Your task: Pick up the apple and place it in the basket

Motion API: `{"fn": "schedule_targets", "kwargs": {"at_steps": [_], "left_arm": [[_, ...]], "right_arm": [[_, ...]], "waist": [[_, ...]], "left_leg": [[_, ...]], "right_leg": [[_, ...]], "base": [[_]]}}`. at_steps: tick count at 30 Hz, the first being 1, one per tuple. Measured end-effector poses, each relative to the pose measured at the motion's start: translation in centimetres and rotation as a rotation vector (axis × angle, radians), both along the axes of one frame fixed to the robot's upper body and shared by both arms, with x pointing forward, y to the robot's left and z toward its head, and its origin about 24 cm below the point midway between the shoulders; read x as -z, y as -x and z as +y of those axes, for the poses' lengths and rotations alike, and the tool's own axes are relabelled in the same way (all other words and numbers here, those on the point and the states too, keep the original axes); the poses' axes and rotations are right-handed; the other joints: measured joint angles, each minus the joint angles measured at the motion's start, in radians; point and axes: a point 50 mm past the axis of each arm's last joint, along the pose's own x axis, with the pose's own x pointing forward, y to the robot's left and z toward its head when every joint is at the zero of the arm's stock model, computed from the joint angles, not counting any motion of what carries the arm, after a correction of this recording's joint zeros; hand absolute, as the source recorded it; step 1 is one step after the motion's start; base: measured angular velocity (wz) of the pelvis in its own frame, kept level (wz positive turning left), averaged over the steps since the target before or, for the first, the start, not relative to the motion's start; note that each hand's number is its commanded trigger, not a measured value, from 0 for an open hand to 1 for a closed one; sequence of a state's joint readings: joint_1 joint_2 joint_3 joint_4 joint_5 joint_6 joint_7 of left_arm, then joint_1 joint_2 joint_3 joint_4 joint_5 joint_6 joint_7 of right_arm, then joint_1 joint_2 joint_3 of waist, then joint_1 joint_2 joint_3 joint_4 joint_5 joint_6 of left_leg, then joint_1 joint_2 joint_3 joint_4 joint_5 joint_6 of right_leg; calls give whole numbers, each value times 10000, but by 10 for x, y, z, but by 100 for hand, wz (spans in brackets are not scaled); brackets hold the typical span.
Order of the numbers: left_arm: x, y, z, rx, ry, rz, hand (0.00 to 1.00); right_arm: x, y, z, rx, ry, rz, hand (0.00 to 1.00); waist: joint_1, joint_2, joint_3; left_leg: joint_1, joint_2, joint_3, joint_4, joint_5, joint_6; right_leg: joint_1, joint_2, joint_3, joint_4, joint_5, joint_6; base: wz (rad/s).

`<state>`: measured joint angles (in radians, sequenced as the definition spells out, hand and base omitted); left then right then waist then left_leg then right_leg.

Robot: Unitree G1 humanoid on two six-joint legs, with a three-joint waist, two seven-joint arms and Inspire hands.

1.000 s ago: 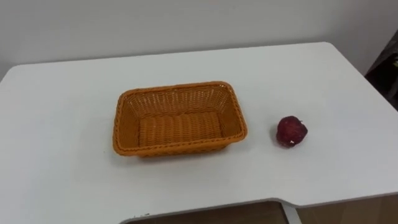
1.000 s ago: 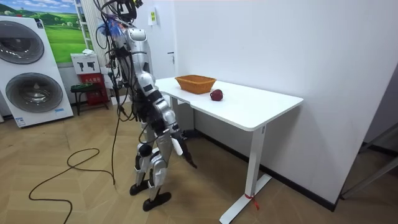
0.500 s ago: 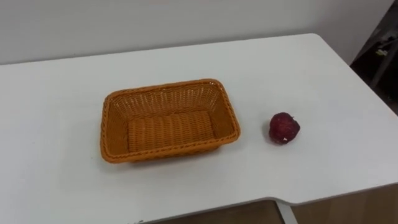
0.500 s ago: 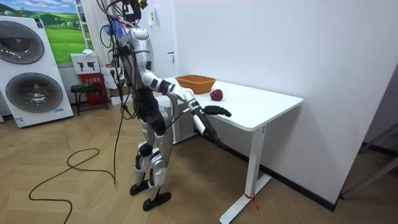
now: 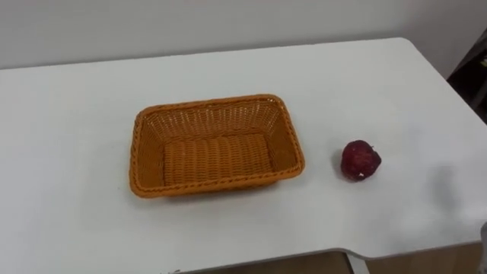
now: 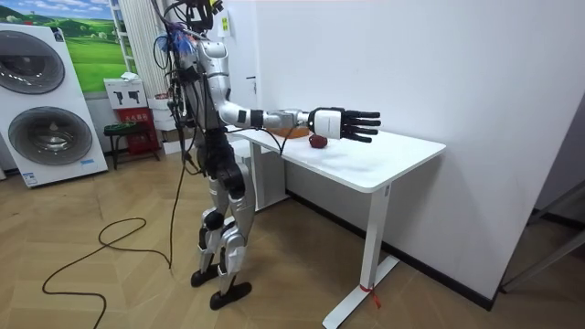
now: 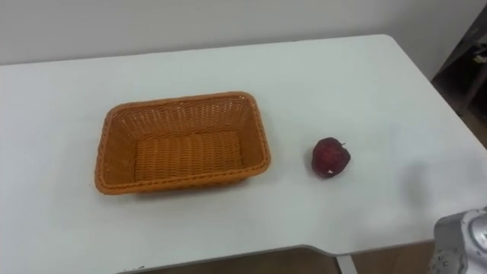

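R hand (image 6: pixel 343 124): fingers splayed, empty | apple (image 5: pixel 360 160): mid-right, loose | risk: sideways bump rolls it away fr basket (image 5: pixel 209 118)

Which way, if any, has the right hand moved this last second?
Yes: the right hand rose from beside the leg to above the table, near the apple.

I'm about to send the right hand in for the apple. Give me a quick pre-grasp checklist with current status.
1. Apple lies free on the table, beside the basket, touching nothing: ok.
2. Basket empty: ok.
3. Right hand open, fingers straight: ok.
4. Right hand at the apple: not ok; it hangs raised above the table, apart from it.
5. Nothing between apple and basket: ok.
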<state>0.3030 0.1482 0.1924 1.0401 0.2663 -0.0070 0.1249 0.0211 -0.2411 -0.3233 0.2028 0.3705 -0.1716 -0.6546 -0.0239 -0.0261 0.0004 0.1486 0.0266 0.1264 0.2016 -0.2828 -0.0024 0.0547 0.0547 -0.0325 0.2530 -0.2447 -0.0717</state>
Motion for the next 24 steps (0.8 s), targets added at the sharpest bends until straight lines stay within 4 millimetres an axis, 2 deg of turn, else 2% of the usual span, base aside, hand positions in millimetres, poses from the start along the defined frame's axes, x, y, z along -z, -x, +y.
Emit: {"fn": "schedule_targets", "kwargs": {"at_steps": [4, 7, 13, 20, 24], "left_arm": [[1, -3, -3, 260, 106, -31, 0], [1, 1, -3, 419, 161, 105, 0], [-1, 5, 3, 620, 43, 274, 0], [0, 0, 0, 1008, 116, 300, 0], [0, -3, 0, 1067, 137, 141, 0]], "right_arm": [[6, -13, 21, -2096, 279, 421, 0], [18, -16, 37, -3748, 829, 1287, 0], [29, -18, 59, -5422, 1015, 1894, 0], [48, -18, 81, -7155, 1584, 3045, 0], [49, -19, 87, -7765, 1714, 3176, 0]], "waist": [[56, -38, 19], [109, -165, 87], [307, -289, 20], [375, -220, 52], [380, -165, 28]], "left_leg": [[45, 29, 6, -43, 0, 0], [44, 37, 7, -49, 0, 0], [40, 120, -38, -47, 0, 0], [125, 115, -73, -36, 0, 0], [125, 120, -111, -35, 0, 0]], "right_leg": [[91, 26, -9, -154, 85, 2], [130, 20, -42, -213, 96, -3], [189, 44, -24, -328, 141, -5], [483, 27, -115, -659, 243, 33], [499, 22, -225, -663, 244, 33]], "base": [[0], [0], [0], [3], [2]]}}
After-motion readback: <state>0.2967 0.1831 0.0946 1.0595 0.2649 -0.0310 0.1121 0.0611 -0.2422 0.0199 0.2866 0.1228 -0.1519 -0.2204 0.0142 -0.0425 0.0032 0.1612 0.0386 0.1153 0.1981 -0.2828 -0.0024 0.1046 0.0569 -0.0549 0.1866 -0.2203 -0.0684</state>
